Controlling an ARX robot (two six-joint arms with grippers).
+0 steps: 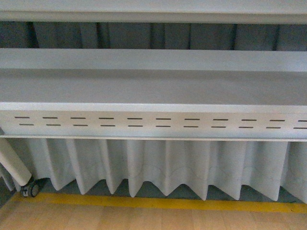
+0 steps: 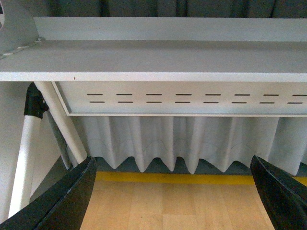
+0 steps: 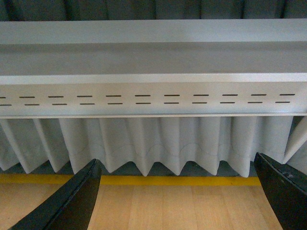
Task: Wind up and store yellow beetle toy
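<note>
Jaws of left gripper (image 2: 172, 203) and right gripper (image 3: 175, 203) stand wide apart, empty; unseen yellow beetle toy is likely light, so pinch its sides.

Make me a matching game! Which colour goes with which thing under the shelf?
Things:
1. pleated skirt
2. floor line
3. left fingers
4. floor

Colours:
A. black
B. light wood brown
C. white
D. yellow

Pairs: 1-C, 2-D, 3-A, 4-B
</note>
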